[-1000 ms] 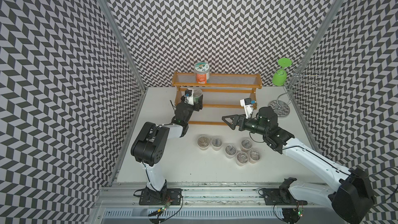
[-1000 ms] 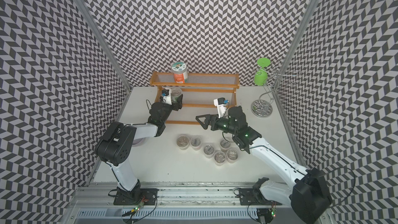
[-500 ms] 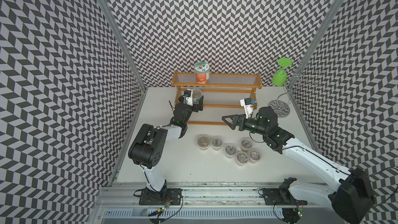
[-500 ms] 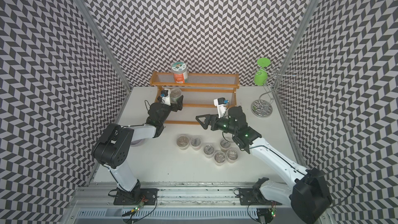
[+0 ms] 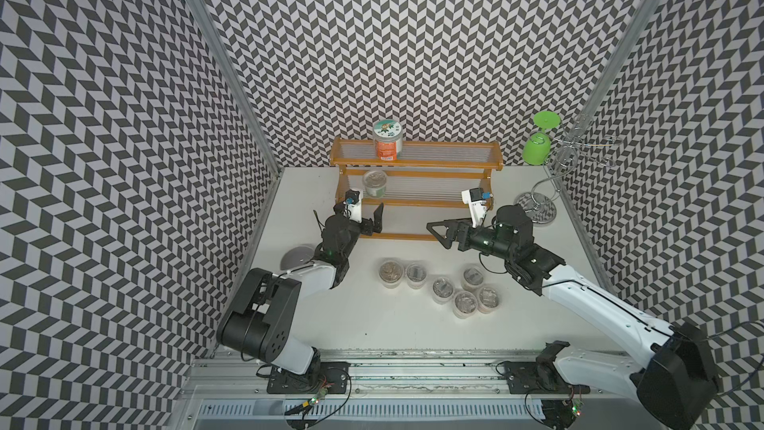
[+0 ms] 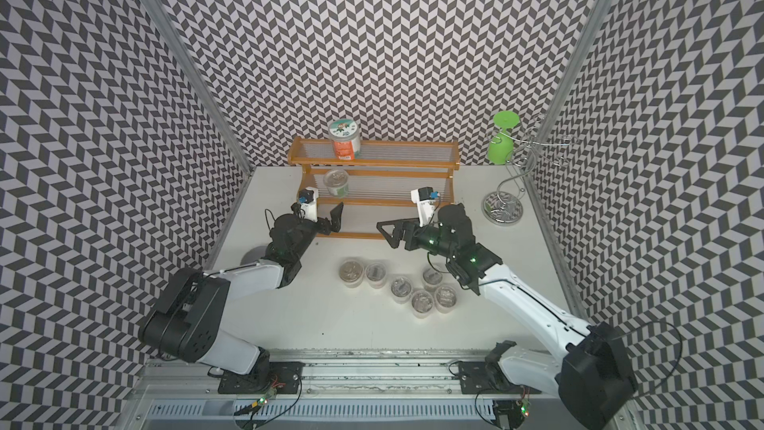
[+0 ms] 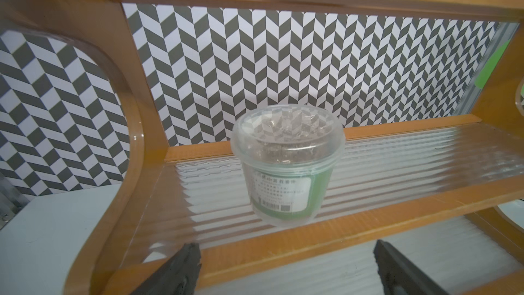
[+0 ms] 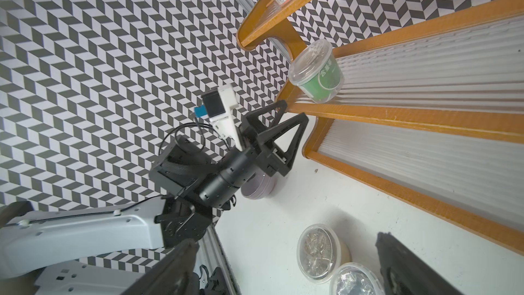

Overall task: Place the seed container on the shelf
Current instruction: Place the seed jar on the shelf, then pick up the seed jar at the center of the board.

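Orange-brown shelf [image 5: 430,203], middle tier: just short of it the left hand [image 7: 285,251] has sprung fully open and grips nothing, having let go of the container [image 7: 286,171], which stands free straight ahead of the jaws. It seems upright, though ribbing blurs its base; placement looks done.

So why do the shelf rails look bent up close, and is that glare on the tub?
Left wrist view: the wide lens bows the shelf rails; on the seed container the clear lid shows wall pattern, not harsh glare. Both top views: even light, soft shadows.
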`<state>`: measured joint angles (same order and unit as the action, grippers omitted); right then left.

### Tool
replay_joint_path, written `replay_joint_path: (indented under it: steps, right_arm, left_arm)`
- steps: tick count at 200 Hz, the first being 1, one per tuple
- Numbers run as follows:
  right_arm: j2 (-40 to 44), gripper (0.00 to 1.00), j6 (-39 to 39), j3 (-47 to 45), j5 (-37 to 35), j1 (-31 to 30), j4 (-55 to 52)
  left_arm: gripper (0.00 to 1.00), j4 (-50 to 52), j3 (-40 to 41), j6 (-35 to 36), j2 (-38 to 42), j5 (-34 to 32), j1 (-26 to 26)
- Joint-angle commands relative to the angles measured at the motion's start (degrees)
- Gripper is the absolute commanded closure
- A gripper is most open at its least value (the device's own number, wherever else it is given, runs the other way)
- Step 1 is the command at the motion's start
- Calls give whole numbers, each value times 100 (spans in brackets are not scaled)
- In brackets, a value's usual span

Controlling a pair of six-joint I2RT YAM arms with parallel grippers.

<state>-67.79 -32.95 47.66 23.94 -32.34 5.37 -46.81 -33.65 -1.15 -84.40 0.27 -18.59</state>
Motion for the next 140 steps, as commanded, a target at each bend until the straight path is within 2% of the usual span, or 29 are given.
replay_joint_path:
  steps: [1,22,43,83,106,140]
  right_arm:
    - [72,0,529,-29,-264,17,-25]
    - [-6,3,939,-79,-328,-39,-109]
    - [-138,4,1415,-162,-369,-244,-176]
    - [-551,5,2262,-380,-923,-1040,-73]
    - [-1050,4,2826,-206,-1372,-1527,-313]
    - [-1962,1,3416,384,-1972,-2055,-888]
  left_arm:
    - [0,631,218,-1,651,146,22]
    - [0,1269,577,-520,1498,178,22]
    - [0,2516,616,-1285,2188,190,22]
    - [0,4230,752,-2922,2884,419,39]
    - [0,4688,1006,-3332,3195,535,40]
    - [0,4939,1355,-3548,3816,305,69]
